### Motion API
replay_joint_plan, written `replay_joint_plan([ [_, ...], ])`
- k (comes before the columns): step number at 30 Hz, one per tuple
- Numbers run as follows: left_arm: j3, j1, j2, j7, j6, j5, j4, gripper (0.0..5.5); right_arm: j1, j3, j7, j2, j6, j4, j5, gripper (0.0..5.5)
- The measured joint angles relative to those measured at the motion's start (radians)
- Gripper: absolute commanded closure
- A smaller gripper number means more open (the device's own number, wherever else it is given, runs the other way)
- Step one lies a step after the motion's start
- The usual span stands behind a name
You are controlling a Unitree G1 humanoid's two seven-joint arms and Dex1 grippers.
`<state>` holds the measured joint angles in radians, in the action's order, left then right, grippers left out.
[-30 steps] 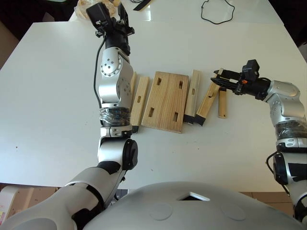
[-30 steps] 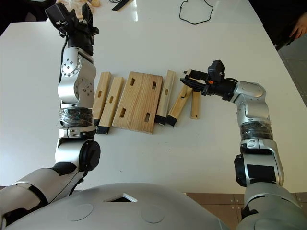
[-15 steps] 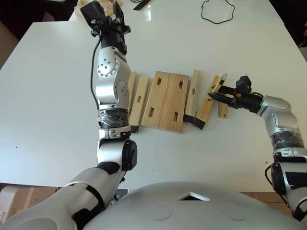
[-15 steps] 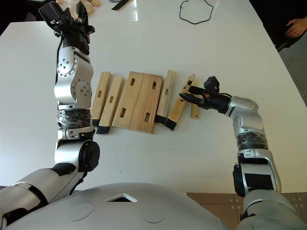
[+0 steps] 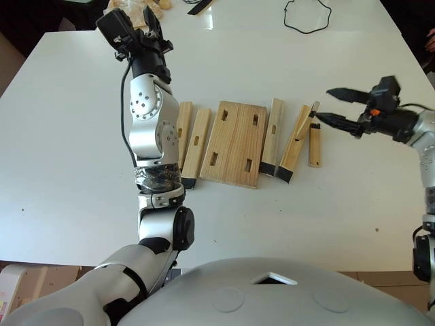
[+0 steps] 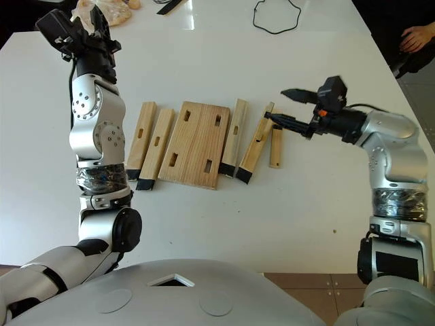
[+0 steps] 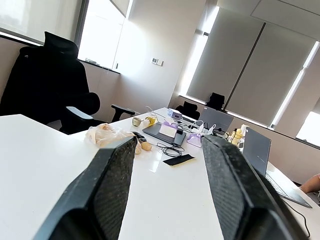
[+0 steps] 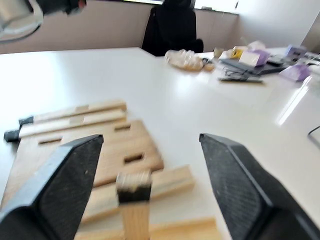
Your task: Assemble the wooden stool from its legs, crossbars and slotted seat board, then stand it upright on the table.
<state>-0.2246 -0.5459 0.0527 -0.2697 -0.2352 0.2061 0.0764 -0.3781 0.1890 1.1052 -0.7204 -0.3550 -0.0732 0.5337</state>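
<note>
1. The slotted seat board (image 5: 234, 142) is laid flat at the middle of the table (image 5: 68, 136). It is taken as the clock centre for what follows.
2. Two legs (image 5: 197, 144) are laid side by side at 9 o'clock. The outer one is partly hidden by the left arm.
3. At 3 o'clock a third leg (image 5: 273, 136) is laid just beside the board. A fourth leg (image 5: 297, 142) lies askew past it, then a short crossbar (image 5: 315, 145). The askew leg's far end is just beside the crossbar.
4. The right gripper (image 5: 325, 104) is held above the table at about 2 o'clock, just beyond the crossbar. Its fingers are spread wide and nothing is held.
5. The left gripper (image 7: 167, 190) is raised at 11 o'clock, well apart from the parts, with its fingers apart and nothing between them.
6. The pieces are judged stiff, light and dry, so little slip or crushing is expected.
7. Each leg and the crossbar would best be pinched across the narrow width near mid-length, clear of the slots and dark end caps.
8. The board looks too wide to be spanned across its width. It is better gripped through its thickness at an edge.
</note>
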Motion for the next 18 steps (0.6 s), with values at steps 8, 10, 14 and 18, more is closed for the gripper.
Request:
replay_joint_plan([
  [8, 0.0, -0.022, 0.008, 0.0, 0.019, -0.005, -0.072, 3.14, -0.152, -0.149, -0.37, 0.269, -0.047, 0.065, -0.091, 1.95],
  [10, 0.003, -0.037, 0.011, 0.01, 0.03, -0.003, -0.097, 3.14, -0.104, -0.168, -0.393, 0.289, -0.032, 0.066, -0.122, 1.95],
  [14, 0.009, -0.059, 0.017, 0.02, 0.037, -0.002, -0.13, 3.14, -0.067, -0.168, -0.416, 0.295, -0.029, 0.068, -0.141, 1.95],
  [18, 0.011, -0.072, 0.017, 0.032, 0.041, 0.001, -0.153, 3.14, -0.068, -0.133, -0.426, 0.297, -0.038, 0.109, -0.117, 1.95],
])
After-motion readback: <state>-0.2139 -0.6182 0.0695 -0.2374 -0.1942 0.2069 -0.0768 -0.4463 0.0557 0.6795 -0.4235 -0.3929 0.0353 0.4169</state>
